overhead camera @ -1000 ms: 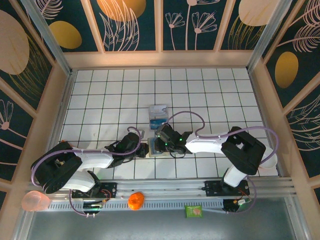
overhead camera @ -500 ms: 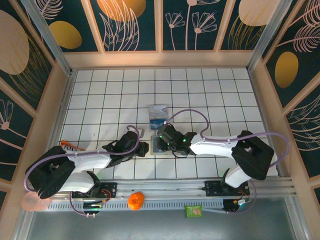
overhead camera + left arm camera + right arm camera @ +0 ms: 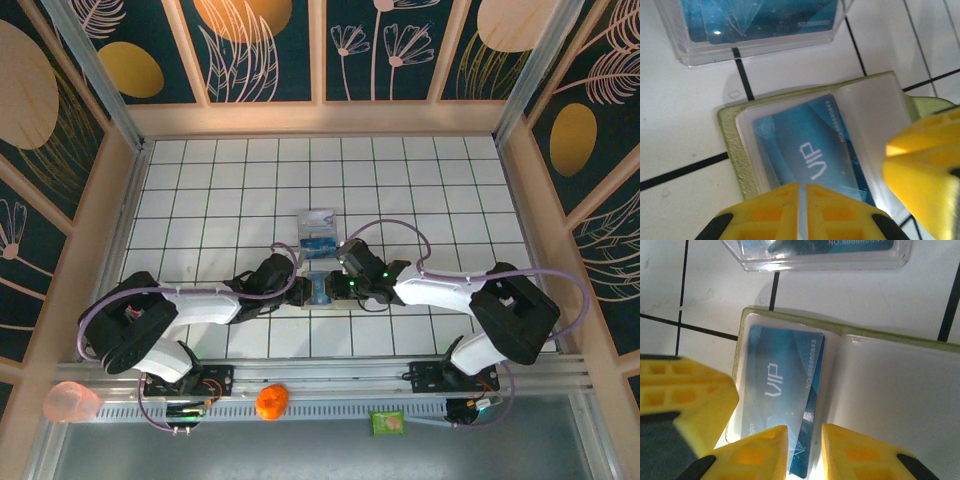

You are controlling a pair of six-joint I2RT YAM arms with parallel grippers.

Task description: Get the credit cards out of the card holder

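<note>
The card holder (image 3: 318, 291) lies open on the white tiles, its yellow-green rim (image 3: 730, 145) around two pale panels (image 3: 895, 390). A blue credit card (image 3: 805, 150) marked VIP sits in the left panel's clear pocket, its right edge (image 3: 812, 405) poking out toward the fold. My left gripper (image 3: 298, 287) is shut, its fingertips (image 3: 802, 200) together over the card's lower part. My right gripper (image 3: 336, 287) is slightly open, with the card's near corner in the gap between its fingers (image 3: 805, 447).
A clear plastic box (image 3: 317, 230) with blue cards inside stands just beyond the holder (image 3: 760, 25) (image 3: 825, 252). On the near rail lie an orange object (image 3: 271, 401), a green packet (image 3: 388, 423) and a pink cup (image 3: 70, 403). Wooden walls ring the tiled table.
The left arm has reached right until its gripper met the holder. The right gripper shifted slightly right and its jaws narrowed around the card's corner.
</note>
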